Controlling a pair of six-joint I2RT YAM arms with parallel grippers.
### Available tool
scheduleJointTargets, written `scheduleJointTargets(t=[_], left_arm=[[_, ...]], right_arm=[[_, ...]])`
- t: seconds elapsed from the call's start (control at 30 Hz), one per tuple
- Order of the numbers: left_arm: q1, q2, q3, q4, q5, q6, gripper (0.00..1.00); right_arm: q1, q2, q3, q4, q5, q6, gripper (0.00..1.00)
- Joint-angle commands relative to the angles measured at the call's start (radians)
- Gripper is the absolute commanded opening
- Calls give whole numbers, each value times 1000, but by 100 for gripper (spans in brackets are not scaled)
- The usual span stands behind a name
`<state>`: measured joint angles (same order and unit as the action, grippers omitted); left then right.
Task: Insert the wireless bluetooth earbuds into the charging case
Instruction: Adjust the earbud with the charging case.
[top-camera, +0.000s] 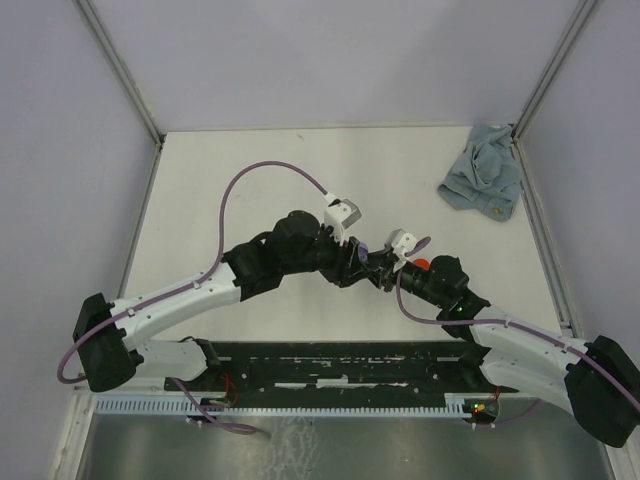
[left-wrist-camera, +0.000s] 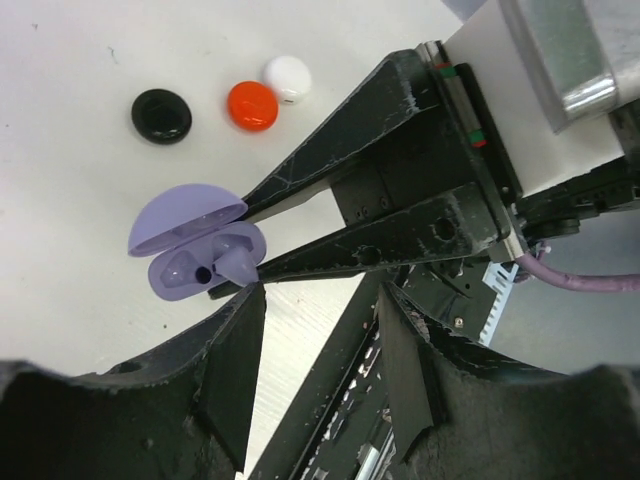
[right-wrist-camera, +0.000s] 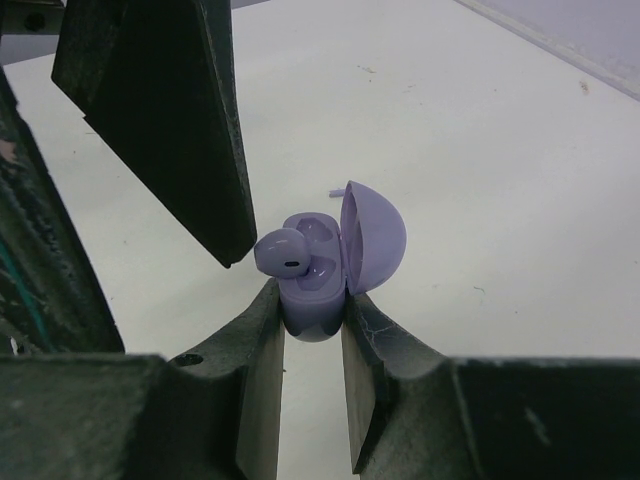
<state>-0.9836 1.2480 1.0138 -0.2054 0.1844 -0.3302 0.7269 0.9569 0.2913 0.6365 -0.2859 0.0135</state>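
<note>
Right gripper (right-wrist-camera: 312, 300) clamped on open lilac charging case (left-wrist-camera: 180, 275) — lilac earbud (right-wrist-camera: 285, 252) lying crooked in it. Left gripper (left-wrist-camera: 320, 298) part-open, empty — beside case.

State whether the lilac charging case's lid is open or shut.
Open: the lid stands swung back from the lilac charging case, exposing its wells and a lilac earbud.

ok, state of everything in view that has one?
charging case: lid open, upright
lilac earbud: lying in the charging case, sticking out over its rim
right gripper: shut on the charging case
left gripper: open, empty
round discs: black, red, white, lying loose
cloth: crumpled
</note>
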Motion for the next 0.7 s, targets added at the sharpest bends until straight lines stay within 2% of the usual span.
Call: scheduleJointTargets(t=[0.0, 0.17, 0.4, 0.67], left_arm=[[0, 15, 25, 88, 54, -41, 56], [2, 50, 47, 84, -8, -48, 56], [3, 87, 72, 123, 0, -71, 56], [9, -17, 62, 47, -89, -43, 58]], right_arm=[[3, 0, 25, 67, 5, 9, 5], [2, -4, 25, 66, 5, 9, 5], [3, -2, 23, 66, 5, 9, 5], [1, -1, 22, 67, 7, 9, 5]])
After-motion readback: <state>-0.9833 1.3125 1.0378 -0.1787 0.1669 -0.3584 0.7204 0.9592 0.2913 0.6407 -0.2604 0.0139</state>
